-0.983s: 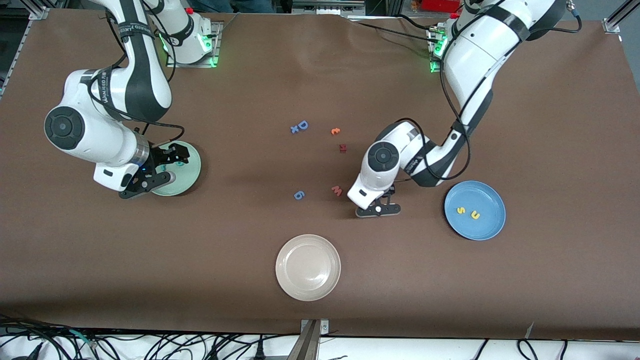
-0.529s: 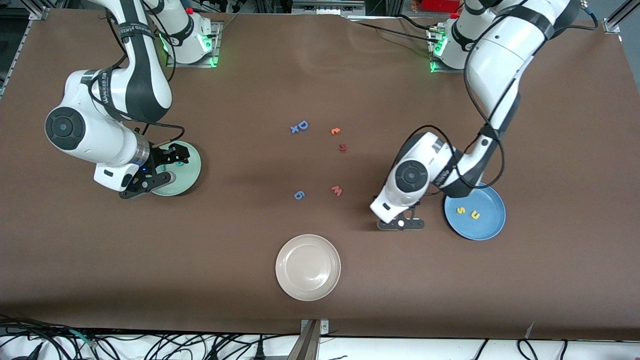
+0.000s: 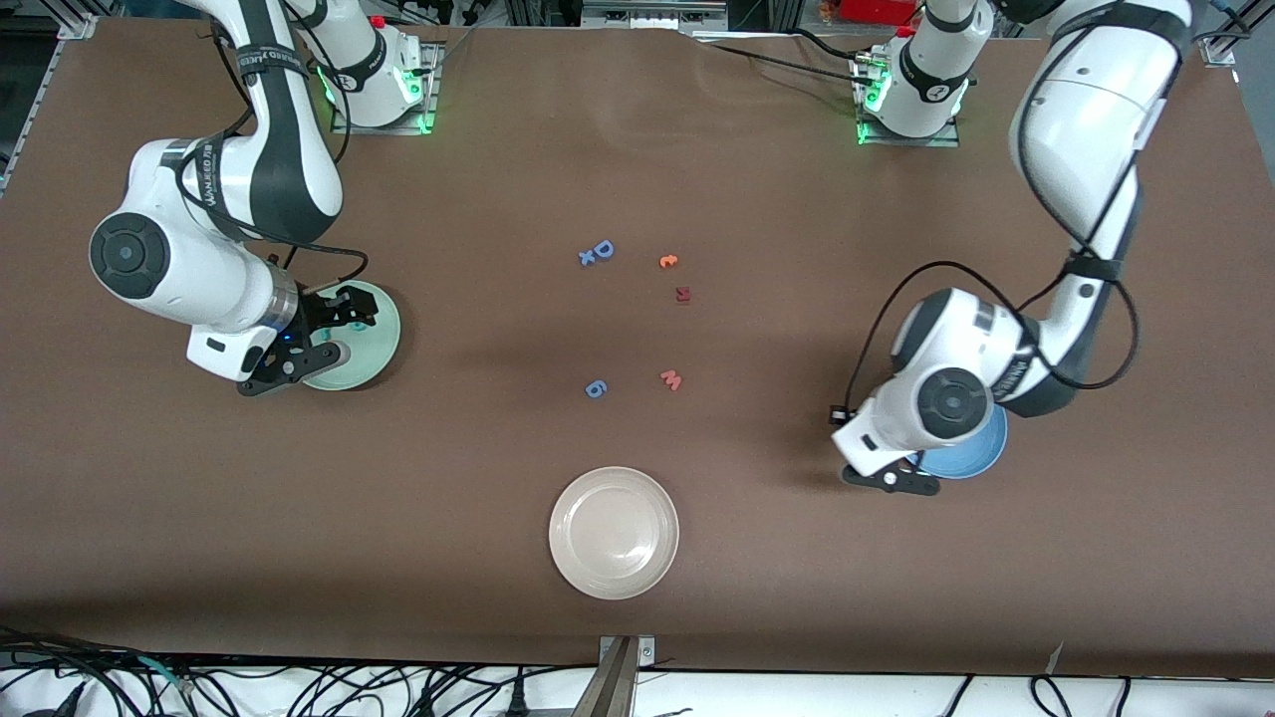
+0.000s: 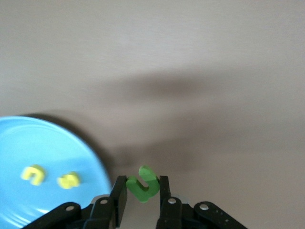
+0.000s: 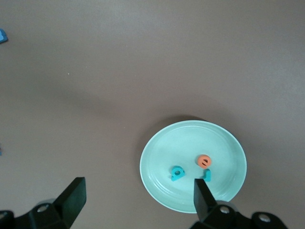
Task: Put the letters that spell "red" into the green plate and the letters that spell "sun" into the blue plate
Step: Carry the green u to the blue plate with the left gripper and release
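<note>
We see the left gripper (image 4: 143, 191) pinching the green n (image 4: 142, 183) between its fingers (image 4: 119, 193), up in the air just beside the rim of the blue plate (image 4: 28, 143); in the front view that gripper (image 3: 890, 478) hangs over the table at the plate's (image 3: 971, 458) edge toward the right arm's end, and the arm covers most of the plate. In the blue plate lie the yellow u (image 4: 32, 174) and the yellow s (image 4: 68, 180), side by side and apart from the held n. The right gripper (image 5: 138, 198) hovers with its fingers spread wide over the green plate (image 5: 190, 138); in that plate we find the teal d (image 5: 176, 173), the orange e (image 5: 204, 161) and the teal r (image 5: 207, 175), the r close to one fingertip. In the front view the right gripper (image 3: 299, 349) hides much of the green plate (image 3: 383, 329). Between the two plates, on the bare table, lie other letters (image 3: 596, 388), and a white plate (image 3: 614, 533) sits nearer the camera than the blue plate
</note>
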Available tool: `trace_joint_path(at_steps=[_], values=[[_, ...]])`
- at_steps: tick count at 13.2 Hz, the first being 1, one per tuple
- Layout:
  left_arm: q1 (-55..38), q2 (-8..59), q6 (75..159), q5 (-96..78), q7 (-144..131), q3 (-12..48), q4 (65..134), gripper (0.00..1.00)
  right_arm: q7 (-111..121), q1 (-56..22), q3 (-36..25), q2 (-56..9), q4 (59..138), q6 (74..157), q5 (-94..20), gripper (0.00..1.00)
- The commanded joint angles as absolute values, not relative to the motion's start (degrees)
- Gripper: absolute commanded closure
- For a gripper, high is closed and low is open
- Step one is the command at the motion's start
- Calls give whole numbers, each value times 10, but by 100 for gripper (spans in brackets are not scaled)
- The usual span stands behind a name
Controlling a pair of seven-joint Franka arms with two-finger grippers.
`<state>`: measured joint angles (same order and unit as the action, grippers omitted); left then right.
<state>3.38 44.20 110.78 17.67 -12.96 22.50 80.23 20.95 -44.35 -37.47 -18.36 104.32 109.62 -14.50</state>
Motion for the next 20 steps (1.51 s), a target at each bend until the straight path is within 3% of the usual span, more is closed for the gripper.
trace_joint_path(at_steps=[1, 6, 7, 8, 9, 14, 20], values=[[76, 428, 1085, 161, -38, 229, 805, 80, 202, -442, -375, -189, 1029, 1085, -137, 0], [123, 432, 1086, 169, 33, 227, 807, 79, 202, -442, -375, -189, 1029, 1085, -137, 0], [123, 433, 1087, 170, 35, 226, 807, 70, 202, -441, -375, -189, 1029, 1085, -137, 0], [123, 433, 1087, 170, 35, 226, 807, 41, 203, -441, -375, -189, 1029, 1085, -137, 0], [123, 433, 1086, 170, 35, 226, 807, 0, 202, -441, -375, -189, 1029, 1085, -137, 0], [134, 426, 1083, 170, 31, 225, 808, 0, 202, -441, -375, -189, 1029, 1085, -137, 0], [163, 356, 1004, 171, 32, 224, 807, 0, 196, -441, -376, -189, 1020, 1083, -138, 0]])
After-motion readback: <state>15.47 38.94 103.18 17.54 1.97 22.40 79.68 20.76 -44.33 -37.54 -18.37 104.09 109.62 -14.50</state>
